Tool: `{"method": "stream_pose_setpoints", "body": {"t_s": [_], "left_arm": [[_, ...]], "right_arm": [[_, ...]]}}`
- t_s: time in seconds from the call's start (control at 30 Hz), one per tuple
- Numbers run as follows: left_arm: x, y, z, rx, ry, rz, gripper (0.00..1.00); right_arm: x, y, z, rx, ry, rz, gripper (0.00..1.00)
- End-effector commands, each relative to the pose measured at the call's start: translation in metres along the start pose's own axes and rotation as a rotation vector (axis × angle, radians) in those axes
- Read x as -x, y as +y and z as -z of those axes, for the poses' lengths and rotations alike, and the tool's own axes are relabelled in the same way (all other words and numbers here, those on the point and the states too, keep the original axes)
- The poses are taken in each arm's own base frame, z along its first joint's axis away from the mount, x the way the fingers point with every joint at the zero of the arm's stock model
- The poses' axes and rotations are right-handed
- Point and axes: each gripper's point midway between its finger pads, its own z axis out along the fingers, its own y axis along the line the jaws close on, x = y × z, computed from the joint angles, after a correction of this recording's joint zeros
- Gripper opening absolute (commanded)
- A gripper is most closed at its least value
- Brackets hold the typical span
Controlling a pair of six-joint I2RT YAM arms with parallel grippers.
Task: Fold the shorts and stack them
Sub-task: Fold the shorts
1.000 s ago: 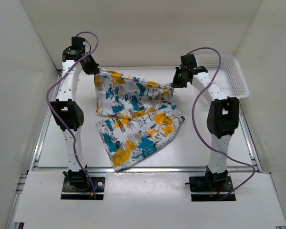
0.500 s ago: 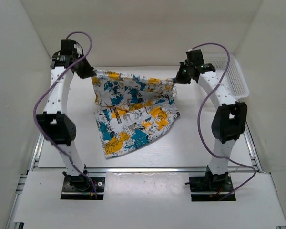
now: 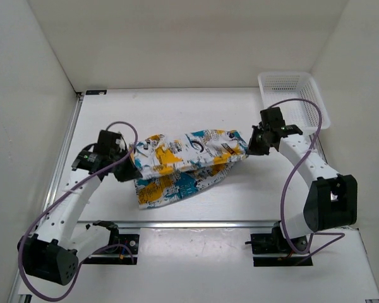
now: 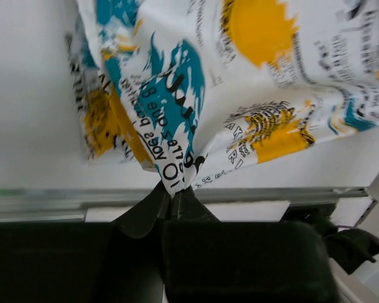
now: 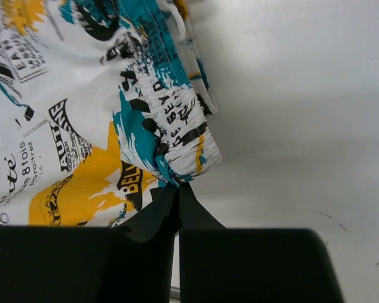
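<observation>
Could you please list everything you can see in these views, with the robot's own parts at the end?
shorts: one, white with yellow and teal patches and black lettering, mid-table, stretched between the two grippers with part lying on the table
basket: one, white plastic mesh, far right corner of the table, nothing visible inside
table: one, white, under everything
cables: two, purple, one looping along each arm
arms: two, white with black joints, reaching in from the near edge
left gripper: one, black, shut on the shorts' left end
right gripper: one, black, shut on the shorts' gathered band at the right end
</observation>
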Motion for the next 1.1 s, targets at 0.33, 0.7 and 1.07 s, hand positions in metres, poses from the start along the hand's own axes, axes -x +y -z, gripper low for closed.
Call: {"method": "stream_pose_setpoints", "body": {"t_s": [0.33, 0.7, 1.07], "left_arm": [[-0.052, 0.05, -0.035, 0.174, 0.047, 0.154, 0.1], [0.075, -0.003, 0.023, 0.096, -0.234, 0.12, 0.1], [0.246, -0.012, -0.005, 0.165, -0.376, 0.1, 0.1]], "right_arm": [[-0.017, -0.015, -0.012, -0.022, -0.021, 0.014, 0.0], [0.099, 0.054, 0.027, 0.09, -0.263, 0.044, 0.0], [0.202, 0.099, -0.016, 0.132, -0.366, 0.042, 0.0]]}}
